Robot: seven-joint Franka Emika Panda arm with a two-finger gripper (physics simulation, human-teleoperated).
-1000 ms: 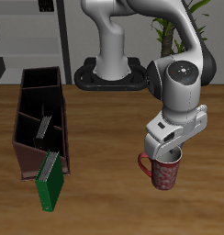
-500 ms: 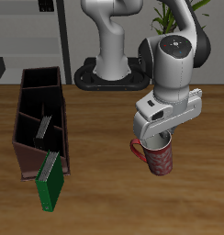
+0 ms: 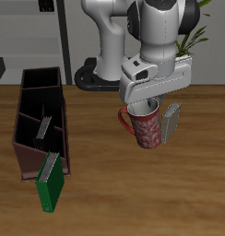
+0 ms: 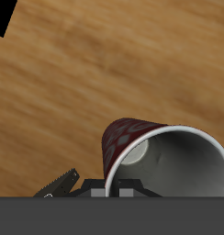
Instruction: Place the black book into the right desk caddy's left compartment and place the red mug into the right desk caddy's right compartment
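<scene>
My gripper [image 3: 149, 108] is shut on the rim of the red mug [image 3: 146, 127] and holds it in the air above the table, tilted, handle toward the caddy. In the wrist view the red mug [image 4: 132, 139] shows its white inside just under my gripper [image 4: 105, 187]. The right desk caddy [image 3: 26, 147] stands well away from the mug, near the table's edge. The black book [image 3: 43, 128] stands in the caddy's near end section, in front of the slanted divider. The caddy's far end section looks empty.
A green book [image 3: 51, 182] leans against the caddy's near end. A light grey book [image 3: 170, 122] stands on the table just behind the mug. The robot's base [image 3: 110, 74] is at the back.
My gripper has lifted the red mug off the table and carried it back and toward the caddy. The light grey book behind it has come into view.
</scene>
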